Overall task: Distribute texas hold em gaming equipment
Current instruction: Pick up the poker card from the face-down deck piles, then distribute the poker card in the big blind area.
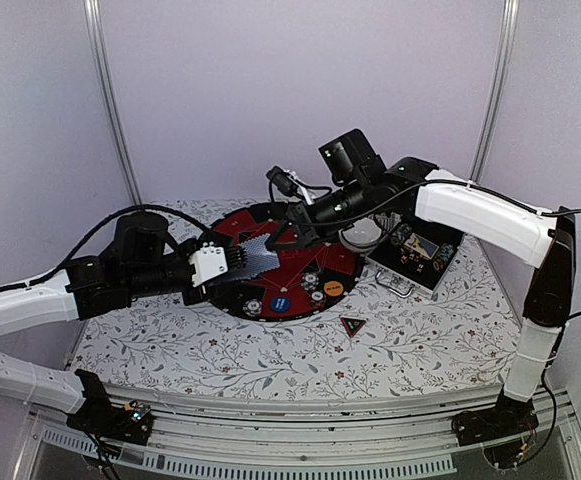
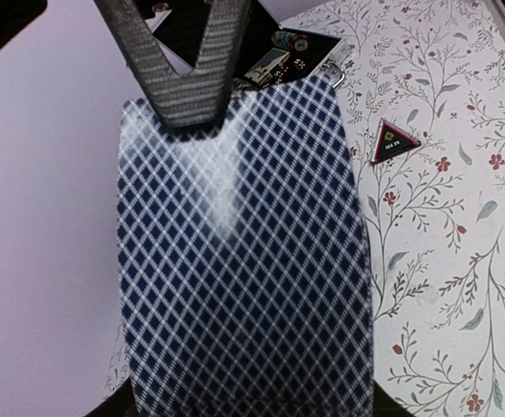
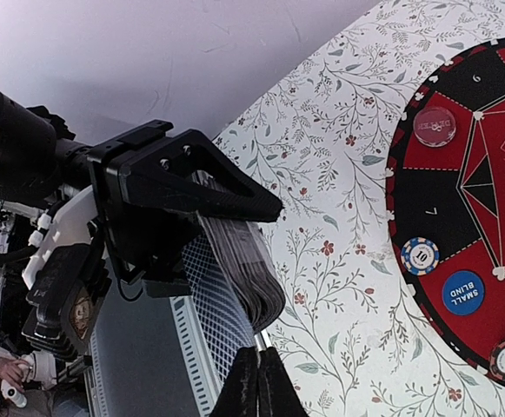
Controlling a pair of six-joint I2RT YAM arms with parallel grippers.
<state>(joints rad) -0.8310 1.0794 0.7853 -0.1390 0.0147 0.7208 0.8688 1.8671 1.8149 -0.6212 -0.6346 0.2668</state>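
Left claw (image 1: 238, 257): closed on cards (image 2: 243, 261), which are held above the round board (image 1: 232, 226). Board: a striped chip (image 1: 254, 307), blue disc (image 1: 280, 302) and orange disc (image 1: 333, 288) are laid along its near rim. Right claw (image 3: 257, 369): pinched shut on the cards' far edge. Marker (image 1: 353, 325): laid on the counter (image 1: 190, 350), just beside the board. Case (image 1: 420, 252): set at far right.

Your top view sits above the near edge, facing the far edge, whole floral-print desk (image 1: 170, 350) in frame. Left wrist faces the right edge, jammed against the blue-white diamond-backed playing cards (image 2: 243, 278). Right wrist faces the left edge, same cards edge-on.
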